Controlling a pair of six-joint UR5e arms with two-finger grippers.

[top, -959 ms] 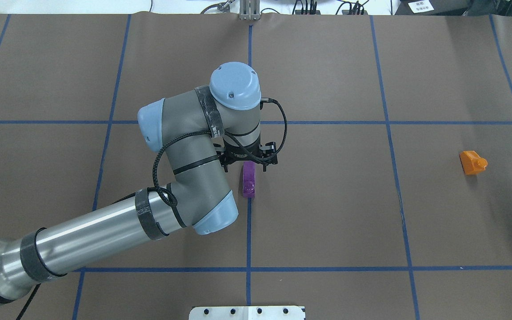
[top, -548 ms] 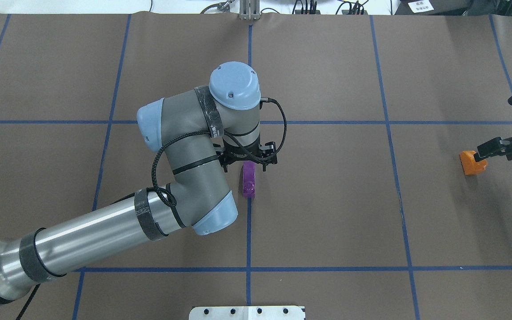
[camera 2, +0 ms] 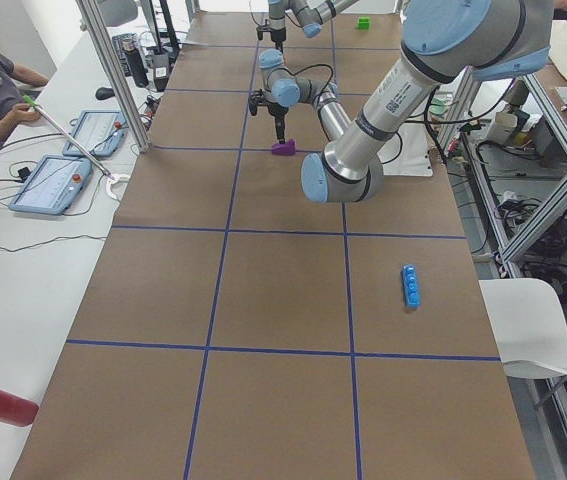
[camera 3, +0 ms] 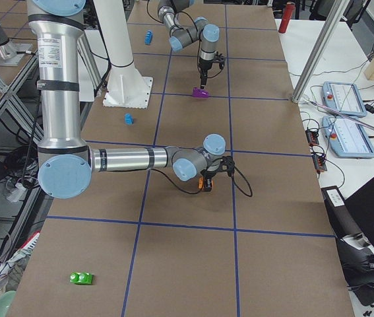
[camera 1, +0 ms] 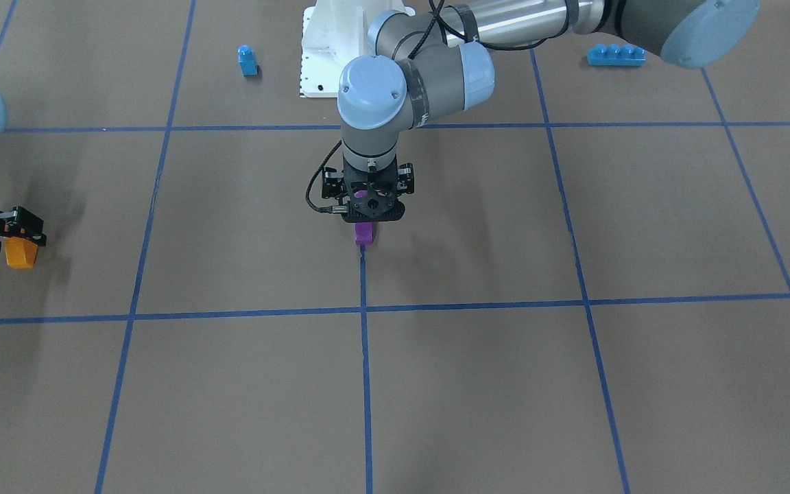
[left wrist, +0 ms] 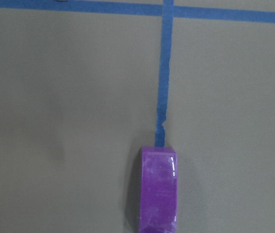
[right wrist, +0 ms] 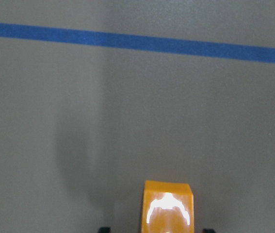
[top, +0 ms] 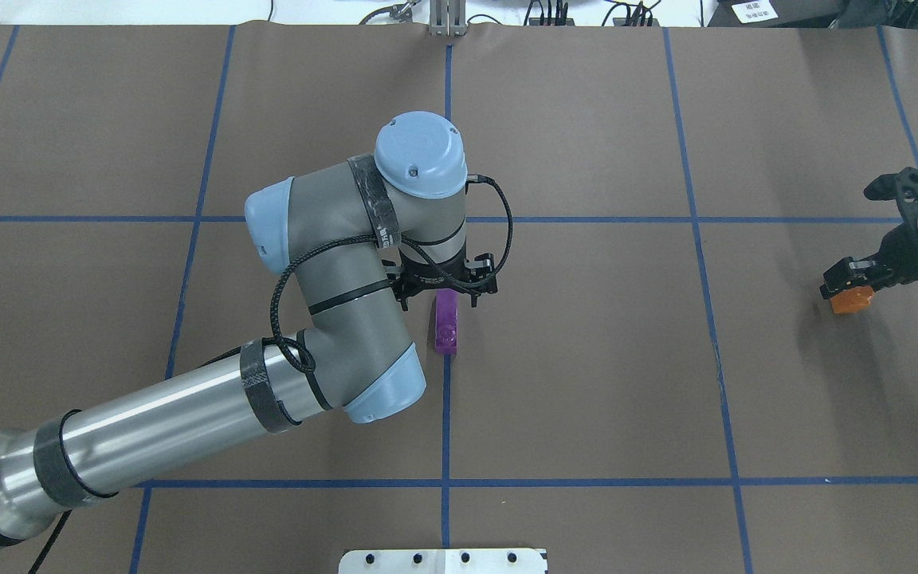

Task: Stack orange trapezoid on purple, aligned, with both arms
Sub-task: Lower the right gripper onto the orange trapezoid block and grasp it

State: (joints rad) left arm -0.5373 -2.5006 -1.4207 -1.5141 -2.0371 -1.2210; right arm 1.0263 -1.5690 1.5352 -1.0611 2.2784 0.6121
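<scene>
Two arms in play. My right gripper (top: 843, 281) is straddling the orange trapezoid (top: 853, 300) at the overhead's right edge, fingertips (right wrist: 104, 230) sitting apart either side, nothing clamped. My left gripper (camera 1: 366, 218) is hanging just above the purple brick (top: 446, 320) at frame centre, on the blue tape line (left wrist: 162, 97); its jaws are wide apart. Judging this as the orange pick. Next move is calling for close, lift, carry to centre.

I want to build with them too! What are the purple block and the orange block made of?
The purple brick looks like hard, glossy plastic: a small white glint sits on its smooth face. The orange trapezoid looks the same, probably shiny plastic, with a bright white reflection on it. Looks alone can't prove it.
</scene>
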